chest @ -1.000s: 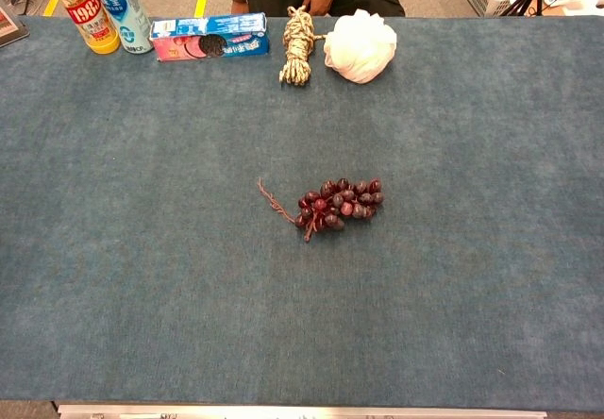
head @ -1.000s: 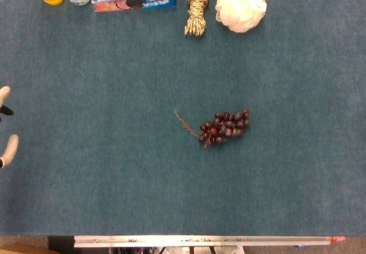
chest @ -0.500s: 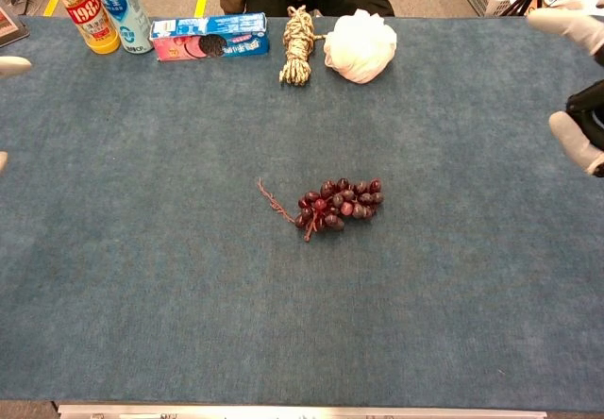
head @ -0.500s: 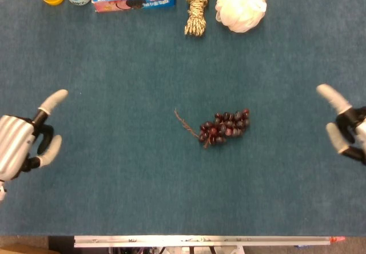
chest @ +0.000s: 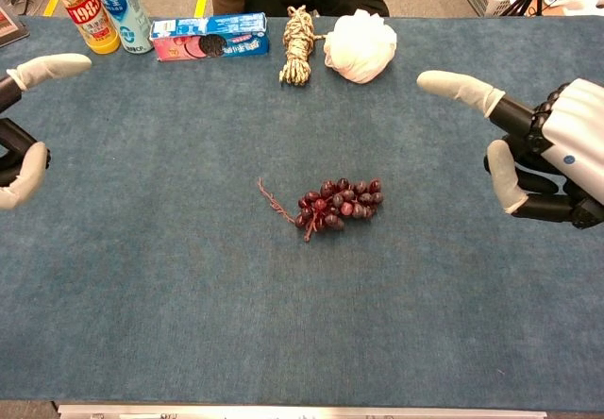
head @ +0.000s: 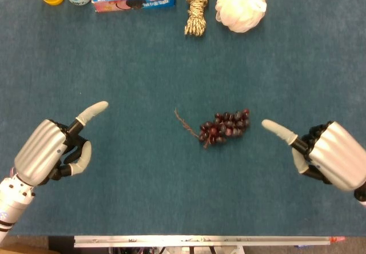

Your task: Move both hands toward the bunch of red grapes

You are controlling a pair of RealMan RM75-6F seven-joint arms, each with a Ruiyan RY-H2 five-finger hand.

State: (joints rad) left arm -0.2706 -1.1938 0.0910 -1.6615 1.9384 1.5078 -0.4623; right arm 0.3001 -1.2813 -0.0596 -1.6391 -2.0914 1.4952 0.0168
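While the grapes point(head: 225, 127) are lying mid-frame, both robot hands, left robot hand point(head: 54, 148) and right robot hand point(head: 320, 152), are hovering with fingers apart, holding nothing | risk: squeezing too hard could be popping grapes loose or rolling them across the table point(head: 143, 65).

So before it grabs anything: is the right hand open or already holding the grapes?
Open. The right hand holds nothing; its fingers are apart, clear of the grapes lying on the table.
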